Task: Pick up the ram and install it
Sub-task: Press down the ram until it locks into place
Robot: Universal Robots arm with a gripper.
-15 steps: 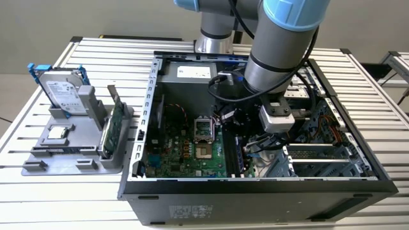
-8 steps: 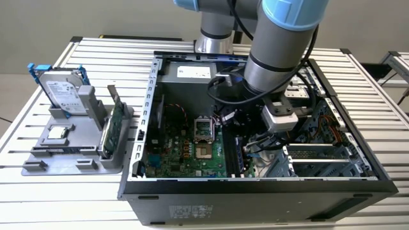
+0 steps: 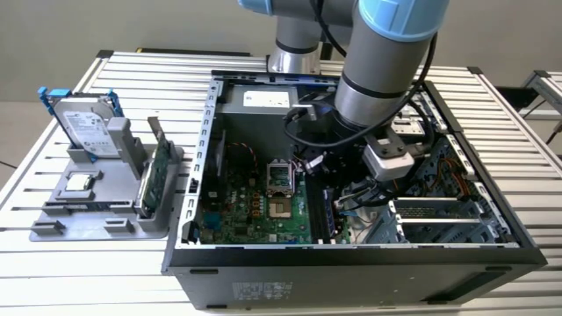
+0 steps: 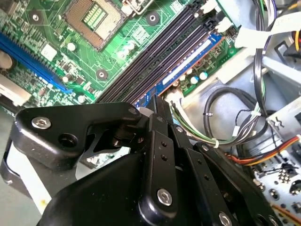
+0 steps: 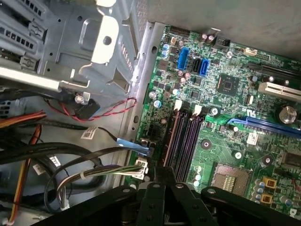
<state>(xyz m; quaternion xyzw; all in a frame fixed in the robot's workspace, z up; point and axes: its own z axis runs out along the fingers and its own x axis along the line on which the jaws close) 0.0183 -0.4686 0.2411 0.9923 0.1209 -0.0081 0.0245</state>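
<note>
Second wrist view: end effector (image 4: 157,106) pinching ram (image 4: 188,63) edge-on in motherboard (image 4: 56,61) slot.

Slatted metal table (image 3: 70,276) (ribbed, silver) under even light; plain grey floor (image 3: 35,39) behind; second table (image 3: 544,85) at the exterior view's right.

The arm (image 3: 378,72) reaches down from above into the open computer case (image 3: 351,253), its wrist bent low over the case's middle. The black gripper (image 4: 157,101) points at the memory slots (image 4: 160,56) on the board, its fingers (image 4: 162,110) drawn close together just above the outermost slot.
</note>
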